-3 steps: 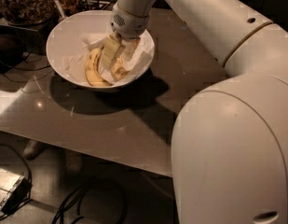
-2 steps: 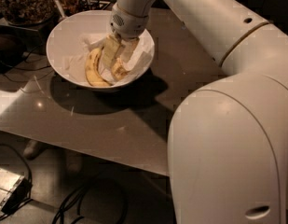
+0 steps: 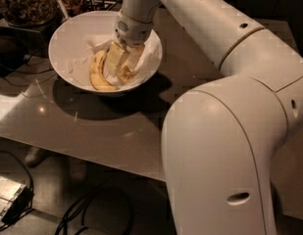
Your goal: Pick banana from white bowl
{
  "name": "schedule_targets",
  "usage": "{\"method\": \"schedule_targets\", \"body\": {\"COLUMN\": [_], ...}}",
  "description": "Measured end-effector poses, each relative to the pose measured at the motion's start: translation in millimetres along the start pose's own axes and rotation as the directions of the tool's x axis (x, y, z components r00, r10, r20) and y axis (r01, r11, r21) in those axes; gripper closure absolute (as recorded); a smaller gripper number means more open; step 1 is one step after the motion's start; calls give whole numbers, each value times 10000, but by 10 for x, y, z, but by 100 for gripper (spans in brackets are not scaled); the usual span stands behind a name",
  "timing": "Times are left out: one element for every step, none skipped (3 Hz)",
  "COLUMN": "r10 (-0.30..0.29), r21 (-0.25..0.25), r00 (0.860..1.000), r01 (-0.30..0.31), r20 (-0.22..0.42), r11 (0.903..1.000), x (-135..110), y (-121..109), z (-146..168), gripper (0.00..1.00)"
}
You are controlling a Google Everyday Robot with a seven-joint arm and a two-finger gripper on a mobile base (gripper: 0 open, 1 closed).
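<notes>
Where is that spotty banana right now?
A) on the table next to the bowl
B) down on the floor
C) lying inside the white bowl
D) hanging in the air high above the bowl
C: the banana lies on the inner wall of the white bowl, and the end effector is down inside the bowl close beside it.

Cream-coloured gripper point(image 3: 120, 62) is down inside the glossy white round bowl point(image 3: 67, 48) and covers the right flank of the speckled dull-yellow banana point(image 3: 96, 72). Whether it touches the banana: can't tell. The bulky white robot arm point(image 3: 229, 146) hides the bowl's far rim and runs off the bottom edge. The dark glass granola jar point(image 3: 23, 4) is cropped at the top.
</notes>
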State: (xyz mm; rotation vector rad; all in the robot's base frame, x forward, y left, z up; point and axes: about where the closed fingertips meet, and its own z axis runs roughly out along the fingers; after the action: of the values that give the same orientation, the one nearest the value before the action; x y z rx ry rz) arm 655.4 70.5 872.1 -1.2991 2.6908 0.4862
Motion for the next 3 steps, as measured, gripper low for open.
{"method": "schedule_targets", "body": {"r10": [378,697,690], "r21": [-58,-91,-189], "r00": [9992,9971,9962], "r01": [-379,-700,-701], "r20": [-124,-311,-532], "r11": [9993,9975,9974], "x": [30,76,70], "y": [-126,-216,-197], "z": [81,169,244], "gripper": [46,46,43]}}
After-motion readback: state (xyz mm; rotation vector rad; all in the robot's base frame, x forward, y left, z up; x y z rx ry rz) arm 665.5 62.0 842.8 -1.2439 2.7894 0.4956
